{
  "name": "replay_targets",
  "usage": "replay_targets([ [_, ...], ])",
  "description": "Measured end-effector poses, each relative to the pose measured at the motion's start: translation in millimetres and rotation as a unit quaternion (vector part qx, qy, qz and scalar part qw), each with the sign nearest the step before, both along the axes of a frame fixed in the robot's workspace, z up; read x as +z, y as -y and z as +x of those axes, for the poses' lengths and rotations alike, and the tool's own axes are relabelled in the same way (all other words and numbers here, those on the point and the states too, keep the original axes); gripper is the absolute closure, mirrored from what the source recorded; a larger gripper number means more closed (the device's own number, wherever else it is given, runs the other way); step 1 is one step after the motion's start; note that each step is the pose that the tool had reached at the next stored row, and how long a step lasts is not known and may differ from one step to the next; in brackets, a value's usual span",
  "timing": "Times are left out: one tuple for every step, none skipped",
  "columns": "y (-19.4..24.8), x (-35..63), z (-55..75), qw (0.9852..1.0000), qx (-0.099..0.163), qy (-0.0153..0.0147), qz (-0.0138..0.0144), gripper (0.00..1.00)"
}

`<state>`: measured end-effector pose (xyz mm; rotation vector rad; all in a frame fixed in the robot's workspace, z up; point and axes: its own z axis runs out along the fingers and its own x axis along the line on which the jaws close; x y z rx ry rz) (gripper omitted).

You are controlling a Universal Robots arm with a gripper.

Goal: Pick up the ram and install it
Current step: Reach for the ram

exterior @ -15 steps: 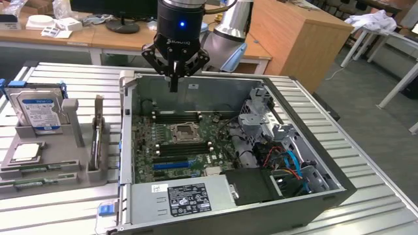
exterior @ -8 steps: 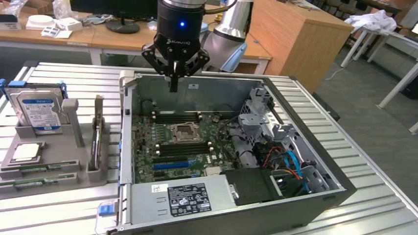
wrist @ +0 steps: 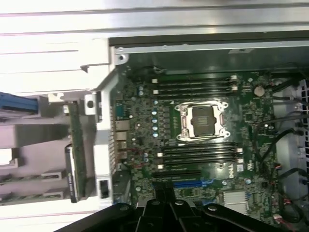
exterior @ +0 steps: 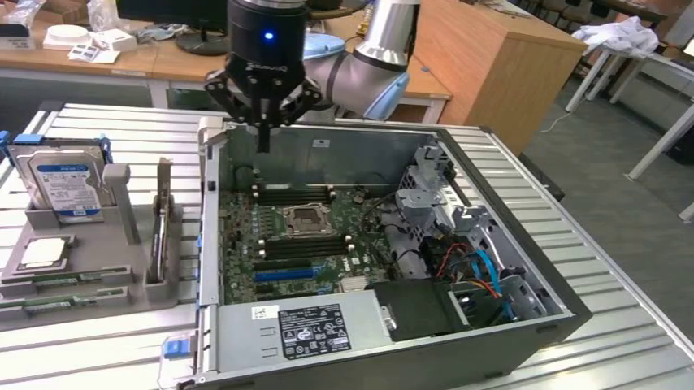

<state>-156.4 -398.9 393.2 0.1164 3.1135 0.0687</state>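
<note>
Exterior view: the fingers point(exterior: 263, 143), pressed together and empty, hang over the open computer case's point(exterior: 325, 154) far wall. The ram point(exterior: 162, 218) stands on edge in a grey holder point(exterior: 119, 203) to the exterior view's left of them, its long axis at right angles to the case's side.

A slatted silver metal table point(exterior: 109, 130) carries an open dark-grey computer case point(exterior: 325, 145) across its middle. Inside lies a green motherboard point(exterior: 314, 252) with a square silver processor socket point(exterior: 307, 217) at its centre. A silver-grey power supply box with a black label point(exterior: 309, 331) sits at the case's end nearest the exterior camera, with blue and orange cables point(exterior: 485, 268) beside it. Toward the table's edge on the exterior view's left stands a grey plastic holder point(exterior: 122, 272). A blue-labelled silver hard drive point(exterior: 63, 183) stands upright in it, and a small square silver processor chip point(exterior: 44, 253) lies flat just before the drive.
</note>
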Motion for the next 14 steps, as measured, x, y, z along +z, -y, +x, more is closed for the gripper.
replay_targets([
  [0.0,-0.1,-4.8,1.0,0.0,0.0,0.0,0.89],
  [0.0,-0.1,-9.3,1.0,0.0,0.0,0.0,0.89],
  [0.0,-0.1,-13.8,1.0,0.0,0.0,0.0,0.89],
  [0.0,-0.1,-18.3,1.0,0.0,0.0,0.0,0.89],
  [0.0,-0.1,-22.7,1.0,0.0,0.0,0.0,0.89],
  [0.0,-0.2,-27.3,1.0,0.0,0.0,0.0001,0.89],
  [0.0,-0.2,-31.8,1.0,0.0,0.0,0.0001,0.89],
  [0.0,-0.2,-36.6,1.0,0.0,0.0,0.0,0.89],
  [0.0,-0.2,-41.2,1.0,0.0,0.0,0.0,0.89],
  [0.0,-0.3,-45.7,1.0,0.0,0.0,0.0,0.89],
  [0.0,-0.4,-50.2,1.0,0.0,0.0,-0.0002,0.89],
  [0.0,-0.5,-54.6,1.0,0.0,0.0,-0.0002,0.89],
  [0.0,-0.6,-59.2,1.0,0.0,0.0,-0.0004,0.89],
  [0.0,-0.7,-63.7,1.0,0.0,0.0,-0.0004,0.89],
])
